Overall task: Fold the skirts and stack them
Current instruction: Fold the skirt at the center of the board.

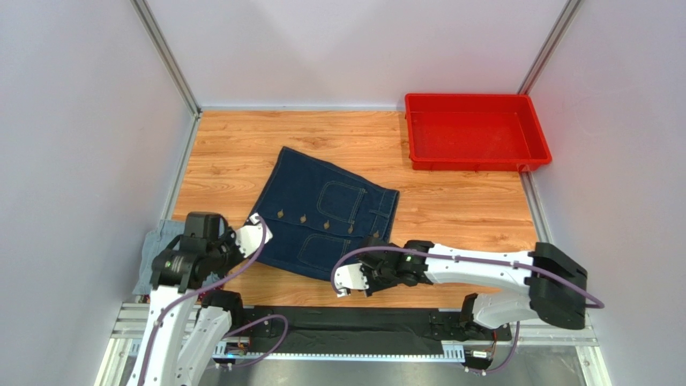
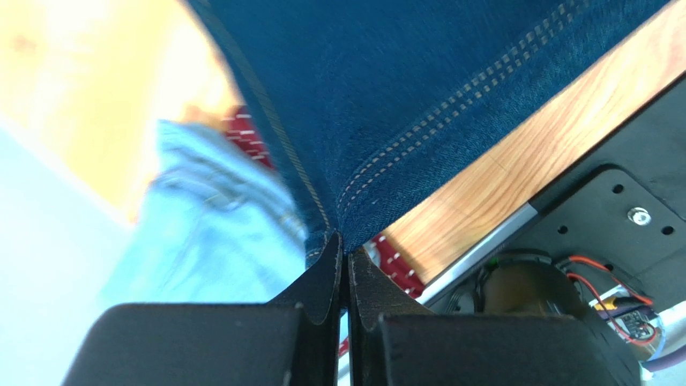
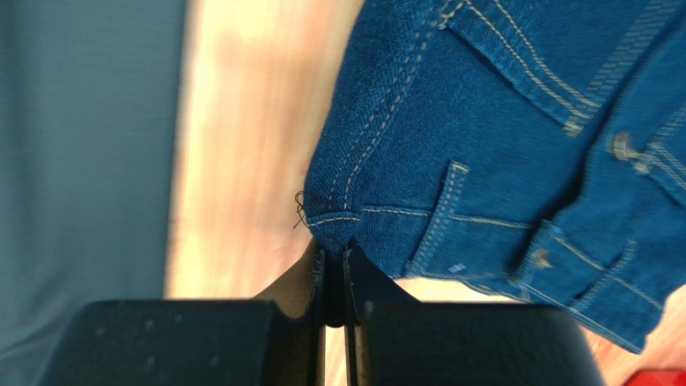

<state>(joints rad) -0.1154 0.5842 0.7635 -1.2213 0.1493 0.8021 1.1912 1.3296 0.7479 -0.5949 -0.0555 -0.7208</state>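
The dark navy denim skirt (image 1: 322,211) lies spread in the middle of the counter (image 1: 451,217), its near-left corner pinched in the closed left end effector (image 2: 345,251), its near-right corner in the closed right end effector (image 3: 334,259), while the light blue-grey skirt (image 1: 157,245) sits at the counter's near-left corner.

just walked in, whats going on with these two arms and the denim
Both arms are on the dark navy denim skirt, which lies spread on the wooden table, apparently not yet folded. The left pincer is shut on its near-left edge, and the right pincer is shut on a waistband corner. The light blue denim skirt sits at the table's near-left edge, with a bit of the red dotted skirt showing beside it.
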